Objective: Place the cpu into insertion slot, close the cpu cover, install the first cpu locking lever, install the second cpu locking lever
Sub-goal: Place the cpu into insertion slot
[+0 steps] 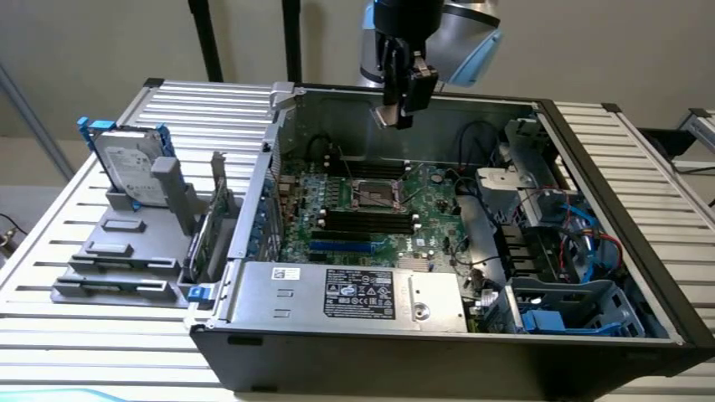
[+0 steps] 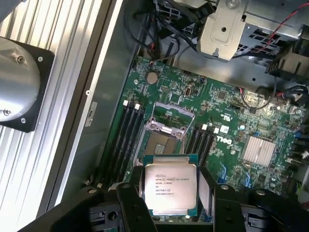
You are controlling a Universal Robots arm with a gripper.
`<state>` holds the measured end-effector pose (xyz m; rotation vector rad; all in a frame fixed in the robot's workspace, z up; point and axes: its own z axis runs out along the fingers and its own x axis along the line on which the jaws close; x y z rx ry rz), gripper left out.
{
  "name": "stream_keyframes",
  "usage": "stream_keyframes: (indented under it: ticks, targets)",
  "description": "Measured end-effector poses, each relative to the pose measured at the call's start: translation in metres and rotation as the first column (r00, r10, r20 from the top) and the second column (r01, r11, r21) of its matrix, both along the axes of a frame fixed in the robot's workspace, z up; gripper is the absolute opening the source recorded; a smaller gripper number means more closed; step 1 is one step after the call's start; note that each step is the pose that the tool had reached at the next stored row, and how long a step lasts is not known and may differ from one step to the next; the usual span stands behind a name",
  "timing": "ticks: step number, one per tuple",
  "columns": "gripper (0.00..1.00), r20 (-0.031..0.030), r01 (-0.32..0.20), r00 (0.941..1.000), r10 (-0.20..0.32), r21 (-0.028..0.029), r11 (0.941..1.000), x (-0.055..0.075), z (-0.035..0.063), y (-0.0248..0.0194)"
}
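Observation:
The cpu point(image 2: 170, 187), a pale square chip with printed text, sits between my gripper's point(image 2: 171, 199) black fingers point(image 2: 131, 203), which are shut on its edges. In the exterior view the gripper point(image 1: 397, 117) hangs high over the open computer case, above and behind the insertion slot point(image 1: 377, 195). The wrist view shows the slot point(image 2: 161, 144) as a dark square socket on the green motherboard point(image 2: 227, 111), well below the chip. The silvery cpu cover point(image 2: 172, 115) stands swung open at the socket's far side, leaving the socket uncovered.
Long black memory slots point(image 2: 126, 140) flank the socket. A grey labelled power supply point(image 1: 357, 293) fills the case's near side. Cables and a blue drive cage point(image 1: 570, 310) lie at the exterior view's right. A hard drive point(image 1: 129, 163) stands in a grey rack outside the case.

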<state>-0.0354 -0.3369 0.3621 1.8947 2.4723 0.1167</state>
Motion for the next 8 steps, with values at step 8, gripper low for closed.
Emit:
stream_keyframes:
  ticks: [8]
  targets:
    - [0.55,-0.015,0.113,0.9934,-0.113,-0.0008,0.9936,0.0,-0.0006,0.0]
